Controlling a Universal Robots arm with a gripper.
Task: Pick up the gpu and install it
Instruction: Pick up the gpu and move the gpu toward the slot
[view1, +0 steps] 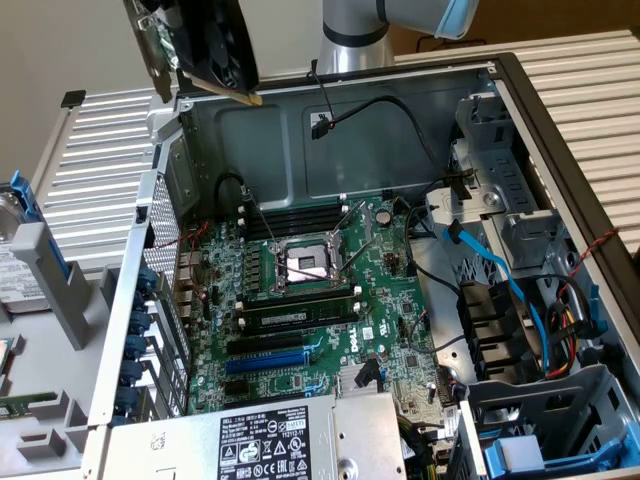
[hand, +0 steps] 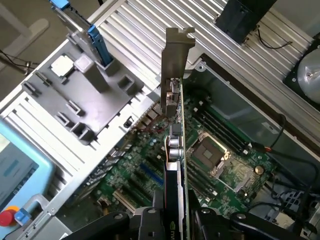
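The gpu (view1: 200, 40), a green card with a black fan shroud and silver end bracket, hangs in the air above the far corner of the open computer case (view1: 330, 130), at the exterior view's left. In the wrist view the gpu (hand: 176, 150) is seen edge-on, its silver bracket (hand: 176, 55) pointing away from me. My gripper (hand: 175, 217) is shut on the card, with a black finger (hand: 147, 220) on each side of it. Below lies the green motherboard (view1: 300, 300) with its blue slot (view1: 265, 360) and black slots free.
A grey power supply (view1: 270, 440) sits at the case's near edge. Cables and a drive cage (view1: 520, 300) fill the exterior view's right. A grey plastic holder (hand: 85, 100) with blue parts lies outside the case. The arm's base (view1: 355, 35) stands behind the case.
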